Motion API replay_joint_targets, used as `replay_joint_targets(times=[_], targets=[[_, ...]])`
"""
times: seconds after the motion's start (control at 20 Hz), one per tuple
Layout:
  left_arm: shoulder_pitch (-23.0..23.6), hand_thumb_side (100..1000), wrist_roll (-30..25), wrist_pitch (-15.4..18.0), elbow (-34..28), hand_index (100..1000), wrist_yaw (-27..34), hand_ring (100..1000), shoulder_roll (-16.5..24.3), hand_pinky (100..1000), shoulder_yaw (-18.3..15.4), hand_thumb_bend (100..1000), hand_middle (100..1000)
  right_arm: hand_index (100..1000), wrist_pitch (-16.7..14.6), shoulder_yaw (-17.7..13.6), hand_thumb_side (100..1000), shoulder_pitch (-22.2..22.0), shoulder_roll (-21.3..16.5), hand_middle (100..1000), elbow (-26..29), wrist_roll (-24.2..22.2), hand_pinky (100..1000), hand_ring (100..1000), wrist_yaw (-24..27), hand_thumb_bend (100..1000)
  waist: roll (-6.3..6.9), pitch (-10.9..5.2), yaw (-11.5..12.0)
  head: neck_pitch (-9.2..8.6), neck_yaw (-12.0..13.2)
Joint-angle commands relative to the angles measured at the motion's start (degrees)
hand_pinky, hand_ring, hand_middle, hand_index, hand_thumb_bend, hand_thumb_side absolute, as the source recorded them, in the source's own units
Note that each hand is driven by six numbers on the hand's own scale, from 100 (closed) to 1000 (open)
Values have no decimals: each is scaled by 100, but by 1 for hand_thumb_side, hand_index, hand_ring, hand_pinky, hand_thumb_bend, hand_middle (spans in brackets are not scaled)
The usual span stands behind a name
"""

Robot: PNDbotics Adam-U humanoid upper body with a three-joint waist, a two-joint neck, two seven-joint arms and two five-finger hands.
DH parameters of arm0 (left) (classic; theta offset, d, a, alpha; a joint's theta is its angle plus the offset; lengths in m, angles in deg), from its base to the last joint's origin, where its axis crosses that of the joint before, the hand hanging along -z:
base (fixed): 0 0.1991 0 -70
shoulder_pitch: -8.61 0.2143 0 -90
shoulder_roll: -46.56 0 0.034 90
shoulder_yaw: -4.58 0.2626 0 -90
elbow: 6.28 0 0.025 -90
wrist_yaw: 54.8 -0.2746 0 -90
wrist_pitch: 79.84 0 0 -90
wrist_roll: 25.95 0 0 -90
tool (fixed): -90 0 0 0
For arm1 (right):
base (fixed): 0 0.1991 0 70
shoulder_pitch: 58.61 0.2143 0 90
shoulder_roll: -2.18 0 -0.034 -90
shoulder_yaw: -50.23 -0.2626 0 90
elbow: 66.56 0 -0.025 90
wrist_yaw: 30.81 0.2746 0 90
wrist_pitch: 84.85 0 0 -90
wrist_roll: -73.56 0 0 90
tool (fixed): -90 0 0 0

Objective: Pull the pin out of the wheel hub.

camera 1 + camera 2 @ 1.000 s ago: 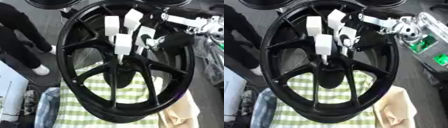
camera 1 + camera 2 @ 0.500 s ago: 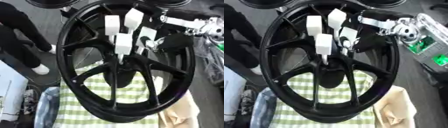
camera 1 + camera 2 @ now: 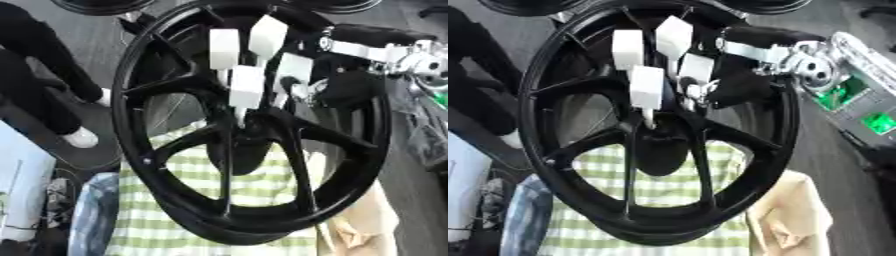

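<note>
A big black wheel is filling most of the frame, lying nearly flat, face up, with its spokes running out from the hub near the middle. Under its lower half a green-and-white checked cloth is showing through the gaps between the spokes, and a tan cloth is lying at the lower right.

The right hand is reaching in from the upper right of the frame, its silver and black wrist sitting just outside the rim. Four white blocks on pale stems are standing in the hub in the upper middle, clustered close together, with the hand's fingers at the rightmost one. A thin pale pin is sticking up out of the hub just under the lowest white block, and it is that block's stem. Whether the fingers are actually pinching the rightmost block or only resting against it is not clear from either view. The pin is sitting in the hub, right at the centre of the wheel.

At the far left edge a person's dark trouser leg and white shoe are showing on the floor, well apart from the wheel.
</note>
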Motion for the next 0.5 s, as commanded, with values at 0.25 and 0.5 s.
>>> replay_joint_targets(times=[0.25,0.5], targets=[[-62,784,-38,6,-98,742,31,823,68,808,18,237,726,878,-35,-67,676,51,-122,682,-44,-18,856,747,-67,149,15,-50,-4,32,-10],[-75,785,-44,4,-95,742,30,824,63,809,24,234,726,821,36,-44,647,64,-88,586,-42,-62,835,712,69,102,21,-36,5,32,-19]])
